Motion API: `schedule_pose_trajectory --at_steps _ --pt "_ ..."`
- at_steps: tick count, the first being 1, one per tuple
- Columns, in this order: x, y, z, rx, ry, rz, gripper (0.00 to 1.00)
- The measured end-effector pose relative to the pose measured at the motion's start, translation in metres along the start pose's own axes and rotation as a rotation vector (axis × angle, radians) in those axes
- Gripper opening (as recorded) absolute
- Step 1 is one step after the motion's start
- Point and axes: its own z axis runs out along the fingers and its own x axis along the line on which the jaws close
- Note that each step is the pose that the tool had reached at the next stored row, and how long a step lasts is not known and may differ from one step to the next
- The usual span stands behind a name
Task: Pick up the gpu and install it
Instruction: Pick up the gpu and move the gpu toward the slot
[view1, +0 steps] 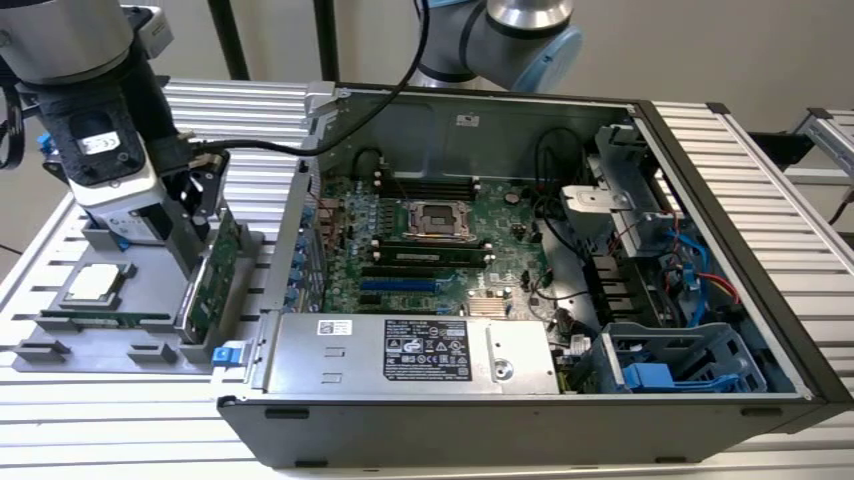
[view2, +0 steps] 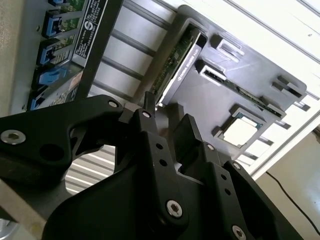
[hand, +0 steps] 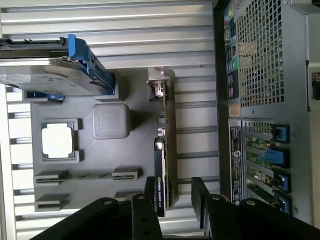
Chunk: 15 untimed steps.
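Gpu (hand: 167, 145) stands on edge in gray tray (hand: 135, 150), between parted jaws.

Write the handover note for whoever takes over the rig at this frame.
The hand is open, its fingers on either side of the gpu, with a gap showing on one side.
The gpu stands on edge in the gray tray, outside the computer case.
Done: hand placed at the card.
Left: grasp, lift, install in the case.
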Motion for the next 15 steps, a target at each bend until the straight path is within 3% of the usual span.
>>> schedule_pose_trajectory --at_steps 15 --pt "0.0013 0.0025 0.0101 0.0042 -0.0006 0.003 1.0"
